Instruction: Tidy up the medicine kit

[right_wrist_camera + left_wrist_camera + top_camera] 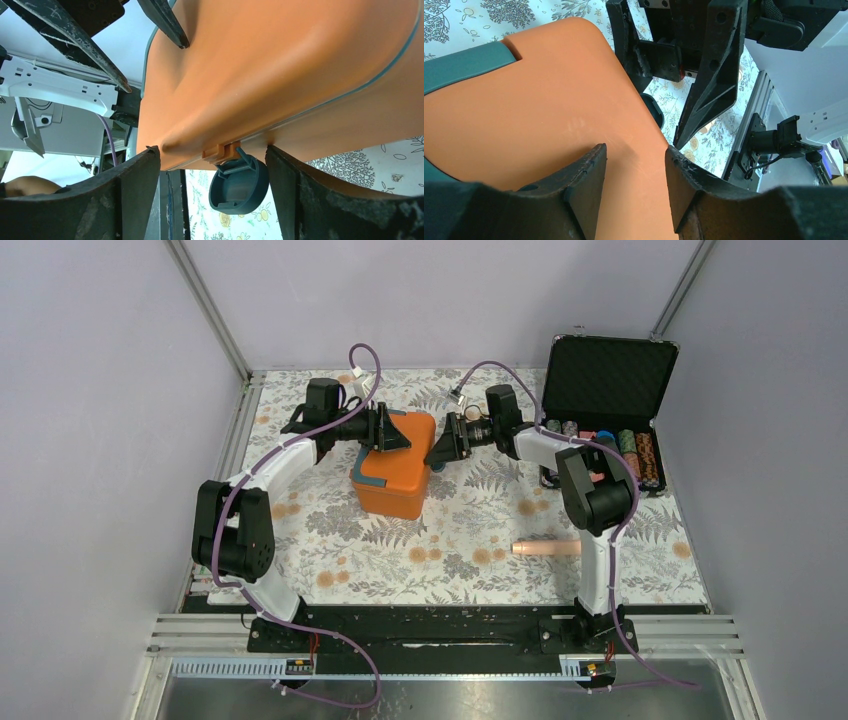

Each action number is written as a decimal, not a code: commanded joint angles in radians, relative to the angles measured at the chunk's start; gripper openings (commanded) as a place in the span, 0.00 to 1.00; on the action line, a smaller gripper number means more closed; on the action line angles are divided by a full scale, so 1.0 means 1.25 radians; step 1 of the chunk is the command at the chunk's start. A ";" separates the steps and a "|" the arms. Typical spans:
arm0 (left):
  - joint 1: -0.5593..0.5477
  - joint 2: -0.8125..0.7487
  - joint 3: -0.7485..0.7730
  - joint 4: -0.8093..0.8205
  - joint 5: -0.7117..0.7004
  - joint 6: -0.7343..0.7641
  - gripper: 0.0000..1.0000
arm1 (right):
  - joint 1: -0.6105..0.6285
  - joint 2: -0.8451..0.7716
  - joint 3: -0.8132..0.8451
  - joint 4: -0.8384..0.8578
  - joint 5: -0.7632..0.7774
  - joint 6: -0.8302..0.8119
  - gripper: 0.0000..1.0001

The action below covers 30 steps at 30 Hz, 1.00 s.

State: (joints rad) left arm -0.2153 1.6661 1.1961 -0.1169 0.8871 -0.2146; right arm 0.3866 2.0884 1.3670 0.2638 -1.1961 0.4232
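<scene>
Sitting shut near the middle of the table (450,560), the kit (393,485) has an arm at each end; the poker case (605,390) stands open, well apart at the far right.

Left gripper (635,150): its jaws are partly apart over the lid's far left corner, with orange shell showing between them; the right wrist view has one fingertip against the lid and the other just off the edge, so I cannot tell whether they pinch the shell or only straddle it.

Right gripper (212,149): spread wide and holding nothing, close up to the kit's right side; a teal disc (237,185) hangs from an orange tab between its fingers, touched by neither.

Handling, as a judgement: the shell looks like stiff moulded plastic, smooth and glossy, so narrow pads may slide on the rounded corners; it is probably light, holding little more than packets; being hinged, the lid should not carry the load unless the latch (375,480) is fast. Best hold: across the lower body's flat side walls to steady it, and fingertips at the latch or the lid's front lip to open it; keep it level, since loose contents may shift.
</scene>
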 commanded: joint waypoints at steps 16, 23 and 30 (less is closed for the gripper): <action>-0.007 0.036 -0.013 -0.023 -0.038 0.022 0.48 | -0.011 -0.074 -0.015 0.001 -0.070 -0.020 0.75; -0.008 0.039 -0.013 -0.016 -0.036 0.019 0.48 | -0.015 -0.083 -0.021 0.001 -0.070 -0.018 0.75; -0.009 0.042 -0.011 -0.018 -0.036 0.021 0.48 | -0.022 -0.089 -0.031 0.000 -0.055 -0.018 0.69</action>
State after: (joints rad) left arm -0.2218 1.6733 1.1961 -0.0978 0.8879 -0.2142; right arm 0.3641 2.0521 1.3369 0.2592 -1.2301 0.4065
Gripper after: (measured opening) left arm 0.477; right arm 0.705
